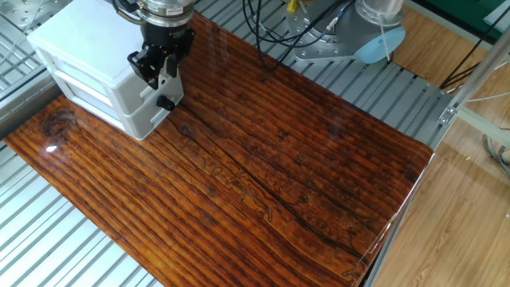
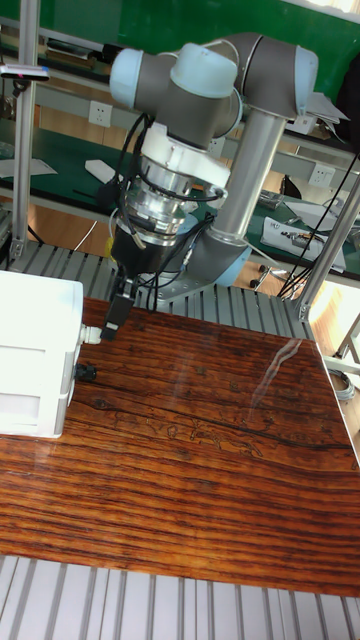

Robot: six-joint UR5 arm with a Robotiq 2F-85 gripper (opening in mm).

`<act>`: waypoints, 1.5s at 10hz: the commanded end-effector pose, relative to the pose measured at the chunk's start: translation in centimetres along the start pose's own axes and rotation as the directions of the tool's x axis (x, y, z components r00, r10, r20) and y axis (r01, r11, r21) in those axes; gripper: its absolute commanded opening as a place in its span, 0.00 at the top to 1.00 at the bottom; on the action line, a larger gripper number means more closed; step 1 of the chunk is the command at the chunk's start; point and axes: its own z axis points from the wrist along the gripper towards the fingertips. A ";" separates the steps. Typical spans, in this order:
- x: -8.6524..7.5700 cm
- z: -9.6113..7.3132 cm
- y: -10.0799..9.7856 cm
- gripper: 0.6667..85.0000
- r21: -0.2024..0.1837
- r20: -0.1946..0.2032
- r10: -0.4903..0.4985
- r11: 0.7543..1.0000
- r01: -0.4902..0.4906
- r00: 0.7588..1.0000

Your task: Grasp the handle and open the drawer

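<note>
We see a dark, glossy wood-grain surface [image 1: 263, 167] filling most of the fixed view, laid over a ribbed metal bench. The grey-and-blue UR5 arm [image 2: 240, 130] reaches in from the top of the frame. In the upper left sits a white boxy cabinet [image 1: 76, 48], and the drawer [image 1: 151, 88] shows its flat front panels on the side facing the open wood. Two knobs show on that face in the tall fixed view: a whitish handle [image 2: 90, 333] higher up and a dark one [image 2: 84, 372] just below it.

The gripper [image 1: 153, 70] hangs at the cabinet's front, level with the upper handle. Its black fingers [image 2: 117, 312] sit right at that stub in the tall view, touching or nearly so, but we cannot tell from either picture whether they are closed on it or how wide the gap is.

We judge the drawer light, stiff plastic, likely to slide easily, so the whole cabinet may drag along the slick surface if the pull is sharp. The handle is small, round and smooth, so the hold belongs squarely across its stem close to the panel, followed by a straight pull away from the front.
</note>
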 end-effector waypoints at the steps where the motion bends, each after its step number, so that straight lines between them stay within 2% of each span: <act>1: 0.5 0.5 0.5 0.45 0.020 0.021 -0.053 0.998 0.052 0.998; 2: 0.6 0.6 0.8 0.44 0.015 0.024 -0.057 0.998 0.056 0.998; 3: 0.9 0.7 1.1 0.38 0.015 0.022 -0.058 0.998 0.058 0.998; 6: 1.4 1.2 1.0 0.35 0.034 0.025 -0.078 0.996 0.077 0.997; 11: 2.2 3.3 1.0 0.36 0.054 0.066 -0.090 0.995 0.087 0.994; 15: 2.2 3.5 1.1 0.39 0.052 0.083 -0.086 0.995 0.082 0.993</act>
